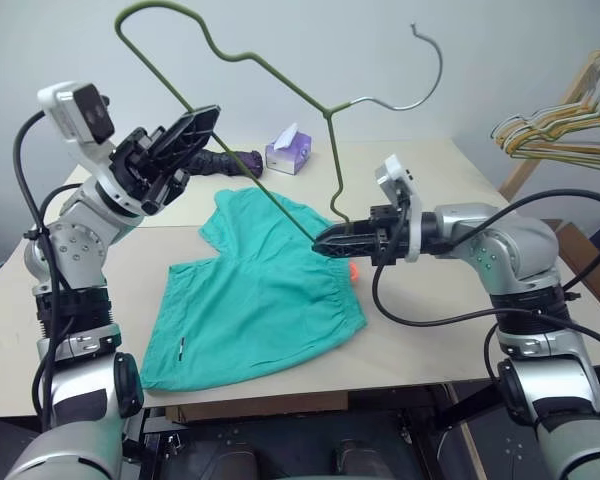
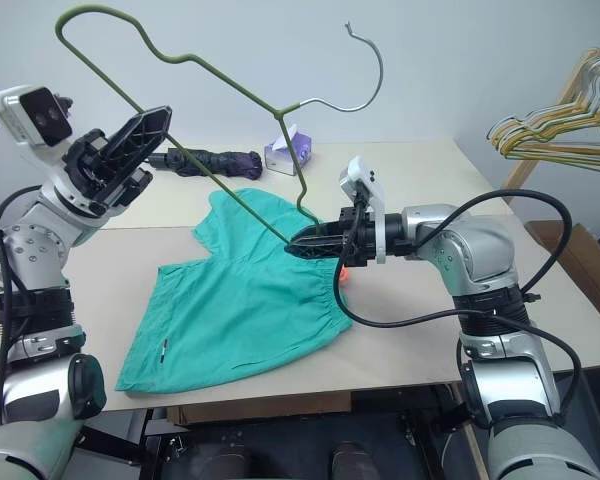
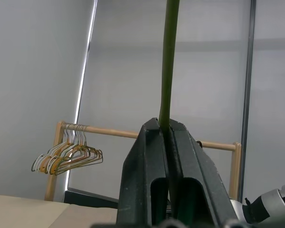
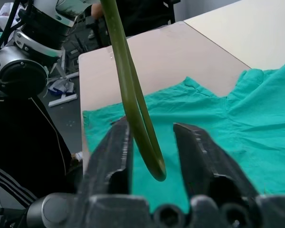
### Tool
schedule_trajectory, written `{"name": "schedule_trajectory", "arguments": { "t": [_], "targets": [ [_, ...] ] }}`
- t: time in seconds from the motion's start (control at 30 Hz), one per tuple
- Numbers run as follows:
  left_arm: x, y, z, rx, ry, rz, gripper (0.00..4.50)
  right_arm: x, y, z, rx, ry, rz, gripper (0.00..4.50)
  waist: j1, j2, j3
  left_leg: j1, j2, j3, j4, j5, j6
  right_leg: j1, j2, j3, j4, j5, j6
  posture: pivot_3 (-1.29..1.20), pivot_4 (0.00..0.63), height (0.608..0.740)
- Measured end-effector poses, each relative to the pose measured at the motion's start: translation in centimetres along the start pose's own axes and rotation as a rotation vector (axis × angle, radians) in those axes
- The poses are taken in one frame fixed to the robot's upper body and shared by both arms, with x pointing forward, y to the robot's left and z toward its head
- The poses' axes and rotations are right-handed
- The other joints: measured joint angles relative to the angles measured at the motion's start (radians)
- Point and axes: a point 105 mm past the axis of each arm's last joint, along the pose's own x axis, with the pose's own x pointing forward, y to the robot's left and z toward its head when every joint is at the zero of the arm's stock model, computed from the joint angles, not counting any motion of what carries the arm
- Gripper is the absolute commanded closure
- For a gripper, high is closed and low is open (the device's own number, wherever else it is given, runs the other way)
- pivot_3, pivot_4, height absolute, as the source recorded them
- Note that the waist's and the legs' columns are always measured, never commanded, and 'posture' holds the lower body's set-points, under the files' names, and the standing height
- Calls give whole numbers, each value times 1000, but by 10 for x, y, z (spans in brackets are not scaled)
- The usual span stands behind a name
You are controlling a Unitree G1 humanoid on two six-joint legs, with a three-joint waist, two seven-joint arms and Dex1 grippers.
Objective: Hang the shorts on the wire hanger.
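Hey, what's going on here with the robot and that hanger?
The robot is holding the wire hanger up in the air above the table. Its left gripper is shut on the hanger's long bar, while the right gripper has its fingers around the hanger's bent lower corner, with a gap showing. The shorts lie flat on the table, not yet on the hanger.

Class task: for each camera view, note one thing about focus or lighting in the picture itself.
Left wrist view: black fingers loom close and soft-edged; bright blinds backlight the wire hanger. Right wrist view: the hanger's bend is slightly blurred over the shorts. Head views: even light, faint shadows under the shorts.
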Motion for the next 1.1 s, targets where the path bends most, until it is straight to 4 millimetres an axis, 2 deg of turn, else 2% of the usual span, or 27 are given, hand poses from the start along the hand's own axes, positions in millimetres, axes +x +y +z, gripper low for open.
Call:
{"name": "schedule_trajectory", "arguments": {
  "t": [0.07,0.1,0.17,0.2,0.33,0.5,0.57,0.63,0.7,0.77,0.83,0.9,1.0,1.1],
  "targets": [
    [-1,1,0,3,-2,9,4500,0,1,0,-3,1,5,4342,0,0,0,0,0,0,0,0,0,0,0,0,0,0,0,35,0,740],
    [-3,5,1,8,-10,31,4500,2,4,0,-15,8,19,4489,-1,0,0,0,0,0,0,0,0,0,0,0,0,0,0,35,0,740],
    [-6,10,0,5,-16,63,4500,4,5,0,-20,14,23,4489,-1,0,0,0,0,0,0,0,0,0,0,0,0,0,0,34,0,740],
    [-7,12,-1,4,-16,74,3968,4,5,-1,-18,16,22,4500,-1,0,0,0,0,0,0,0,0,0,0,0,0,0,0,33,0,740],
    [-9,25,-12,-10,29,158,2744,4,3,0,-19,7,-1,4500,-1,0,0,0,0,0,0,0,0,0,0,0,0,0,0,27,0,740],
    [-9,31,-30,-41,120,208,1207,-2,1,14,-27,-78,-38,4500,-1,0,0,0,0,0,0,0,0,0,0,0,0,0,0,14,0,740],
    [-15,37,-48,-48,247,261,550,-6,2,21,-23,-117,-56,4500,-2,0,0,0,0,0,0,0,0,0,0,0,0,0,0,10,0,740],
    [-33,45,-72,-54,393,346,28,-14,0,24,-5,-151,-90,4500,-3,0,0,1,0,0,0,0,0,0,0,0,0,0,0,2,0,740],
    [-52,53,-98,-48,527,438,28,-26,-4,17,35,-148,-145,4500,-3,0,0,0,0,0,0,0,0,0,0,0,0,0,0,2,0,740],
    [-74,62,-118,-22,663,541,28,-38,-10,0,108,-116,-211,4500,0,0,0,0,0,0,0,0,0,0,0,0,0,0,0,1,0,740],
    [-91,65,-128,19,765,587,28,-52,-13,-22,195,-78,-261,4500,2,0,0,-1,0,0,0,0,0,0,0,0,-1,0,0,0,0,740],
    [-103,63,-129,50,820,599,28,-70,-12,-47,303,-43,-310,4500,2,0,0,-2,0,0,0,0,0,-1,0,0,-1,0,0,-1,0,740],
    [-103,52,-128,73,853,546,28,-94,-3,-74,458,12,-341,4500,1,1,0,-2,0,1,0,0,0,-1,0,0,-1,0,0,-3,0,740],
    [-97,41,-128,100,882,478,28,-110,11,-89,612,94,-336,4500,-2,1,0,1,0,1,0,0,0,0,0,1,-1,0,0,-2,0,740]
  ]
}}
